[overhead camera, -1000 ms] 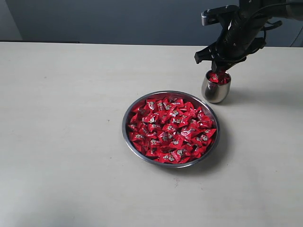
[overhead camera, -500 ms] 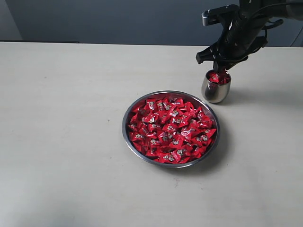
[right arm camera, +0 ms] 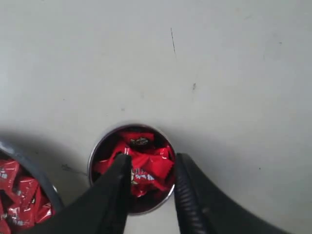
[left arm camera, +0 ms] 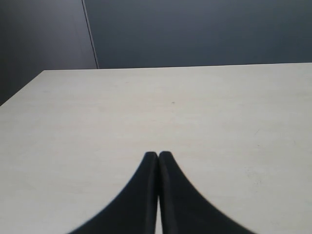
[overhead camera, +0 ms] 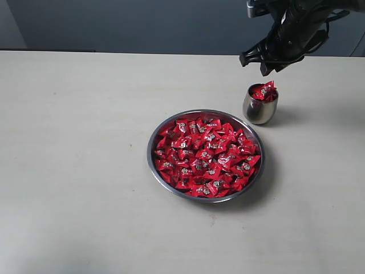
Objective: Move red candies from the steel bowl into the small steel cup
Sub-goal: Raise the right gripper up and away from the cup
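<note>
The steel bowl (overhead camera: 151,154) sits mid-table, heaped with red candies (overhead camera: 206,157). Behind it and to the right stands the small steel cup (overhead camera: 259,112), filled to the brim with red candies (overhead camera: 264,91), one poking above the rim. My right gripper (overhead camera: 256,64) hangs open a short way above the cup. In the right wrist view the cup (right arm camera: 92,163) and its candies (right arm camera: 146,146) lie between the spread fingers of this gripper (right arm camera: 152,161), which hold nothing. The bowl's edge (right arm camera: 35,171) shows beside it. My left gripper (left arm camera: 158,154) is shut and empty over bare table.
The pale table (overhead camera: 80,171) stretches wide to the left of the bowl and in front of it. A dark wall (overhead camera: 142,23) runs behind the table's far edge. The right arm's black links (overhead camera: 302,23) hang above the cup.
My right gripper has lifted from the cup's mouth and drifted slightly right. A red candy now rests on top of the cup's pile, free of the fingers.
</note>
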`<state>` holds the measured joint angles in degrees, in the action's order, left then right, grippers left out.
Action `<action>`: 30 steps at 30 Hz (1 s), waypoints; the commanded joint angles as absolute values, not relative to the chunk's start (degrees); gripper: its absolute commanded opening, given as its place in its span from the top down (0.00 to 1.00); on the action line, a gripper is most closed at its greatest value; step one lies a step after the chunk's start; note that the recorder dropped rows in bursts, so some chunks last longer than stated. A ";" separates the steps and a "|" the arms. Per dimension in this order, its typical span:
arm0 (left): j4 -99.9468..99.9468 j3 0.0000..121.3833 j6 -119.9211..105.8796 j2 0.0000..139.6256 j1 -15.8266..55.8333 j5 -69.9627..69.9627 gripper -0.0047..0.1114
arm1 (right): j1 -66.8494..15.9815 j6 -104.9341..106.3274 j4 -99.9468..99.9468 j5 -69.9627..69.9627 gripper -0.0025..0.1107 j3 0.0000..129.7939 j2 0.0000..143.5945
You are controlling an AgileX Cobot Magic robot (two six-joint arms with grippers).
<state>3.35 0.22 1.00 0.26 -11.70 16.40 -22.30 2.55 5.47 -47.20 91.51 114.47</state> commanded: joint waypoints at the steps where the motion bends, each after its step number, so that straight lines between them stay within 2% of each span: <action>1: 3.67 0.00 1.15 0.00 -11.27 16.30 0.96 | -22.02 2.75 6.14 -46.77 0.70 91.88 112.94; 24: 3.67 0.00 1.15 0.00 -11.27 16.30 0.96 | -22.02 2.75 4.12 -46.97 0.70 91.88 112.68; 30: 3.67 0.00 1.15 0.00 -11.27 16.30 0.96 | -22.02 4.49 -6.13 -48.00 0.70 91.88 112.68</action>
<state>3.35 0.22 1.00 0.26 -11.70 16.40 -22.30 2.80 -1.19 -47.48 91.51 113.12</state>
